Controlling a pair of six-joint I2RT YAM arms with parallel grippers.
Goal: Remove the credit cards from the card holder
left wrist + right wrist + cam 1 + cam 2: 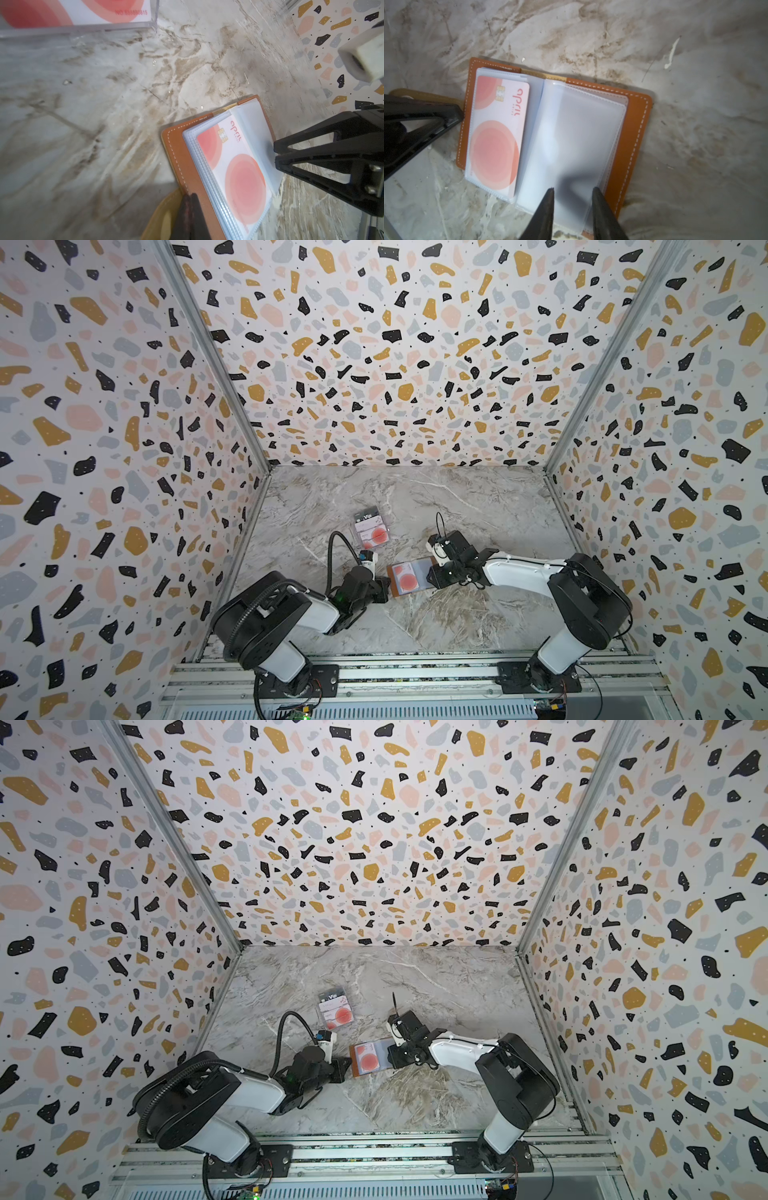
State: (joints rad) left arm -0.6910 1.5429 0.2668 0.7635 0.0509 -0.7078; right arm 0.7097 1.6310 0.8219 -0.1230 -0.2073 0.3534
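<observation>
The tan leather card holder (635, 135) lies open on the marble table in both top views (417, 570) (380, 1048). A white credit card with red circles (496, 133) (239, 172) sits in the clear sleeve of its left page. The sleeve on the right page looks empty. My right gripper (573, 189) (434, 576) is open, tips apart just over that right sleeve's lower edge. My left gripper (190, 199) (388, 587) is shut, its tips at the cover's outer edge above the strap. Whether leather is pinched there is unclear.
A clear plastic case (371, 529) (83, 27) lies behind and left of the holder. It holds a dark Vip card (368, 516) and a white card with a red circle (377, 535). Patterned walls close in the table on three sides.
</observation>
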